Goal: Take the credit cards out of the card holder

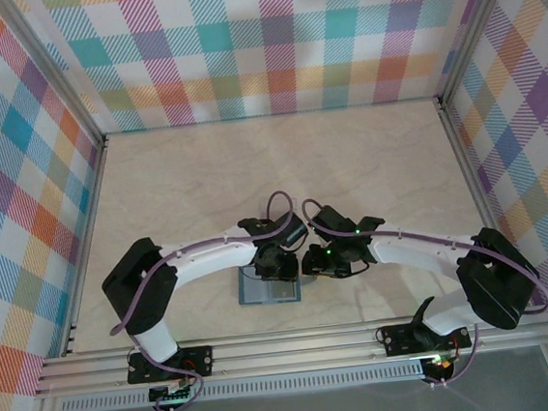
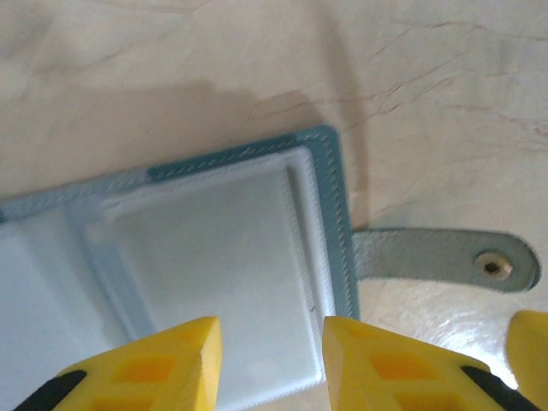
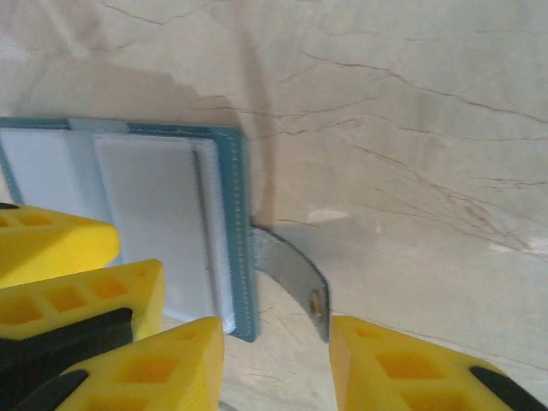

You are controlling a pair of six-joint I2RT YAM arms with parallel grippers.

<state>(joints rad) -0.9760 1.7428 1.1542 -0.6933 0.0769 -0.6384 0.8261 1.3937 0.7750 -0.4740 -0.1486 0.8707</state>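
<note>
Left pincer (image 2: pixel 270 347) stood jaws apart, gripping nothing, low over the open holder's (image 2: pixel 332 205) right pocket, where a pale card (image 2: pixel 214 265) sat in its sleeve. Right pincer (image 3: pixel 276 347) was also apart, above the tab (image 3: pixel 291 274) just beside. It looked like extraction hadn't begun: the next move needed one pincer pinning the holder and the other catching a card edge. The holder lay flat on the surface (image 1: pixel 367 158) near the front rail (image 1: pixel 297 339), with open room beyond.

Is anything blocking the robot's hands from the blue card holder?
Nothing visible. The card holder lies open on the table, with the left hand and right hand close over it, both open.
</note>
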